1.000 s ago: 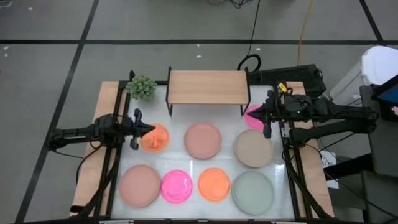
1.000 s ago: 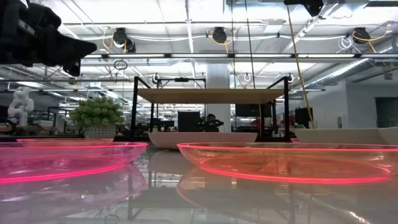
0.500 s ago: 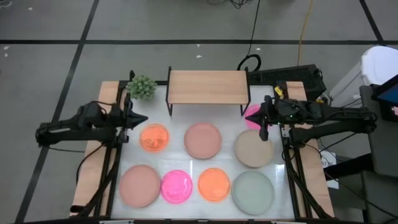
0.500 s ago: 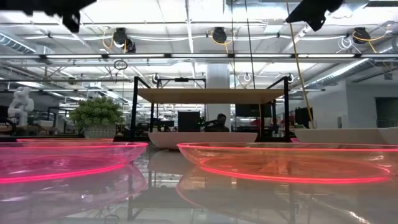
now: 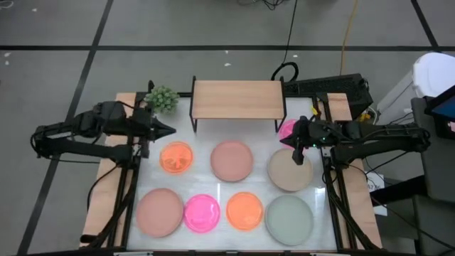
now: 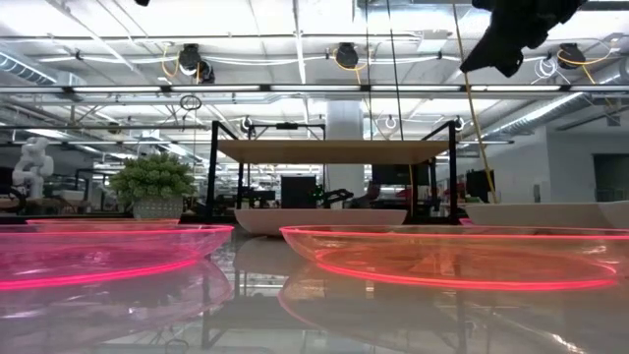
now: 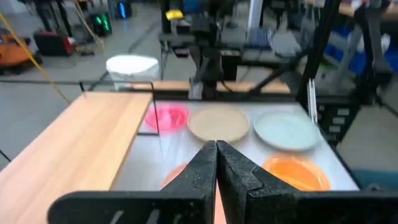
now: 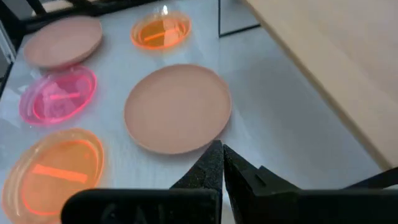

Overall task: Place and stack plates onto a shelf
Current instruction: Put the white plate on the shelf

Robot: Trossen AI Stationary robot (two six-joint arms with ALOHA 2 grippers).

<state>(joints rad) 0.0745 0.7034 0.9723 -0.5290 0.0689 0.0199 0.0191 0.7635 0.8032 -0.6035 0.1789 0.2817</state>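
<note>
green potted plant (image 5: 162, 99) stands beside the bare shelf (image 5: 238, 99).

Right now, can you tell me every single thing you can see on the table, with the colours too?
Large plates: four; two dusty pink, one beige, one pale grey-green; all flat on the white table.
Small see-through plates: four; two orange, two magenta pink, the last one beside the shelf.
Shelf: one, light wood on black legs, at the far edge, nothing on it.
Little plant: one, green, left of the shelf.
Left gripper: shut, above the table's left side, holding nothing.
Right gripper: shut, over the beige plate's edge, holding nothing.
</note>
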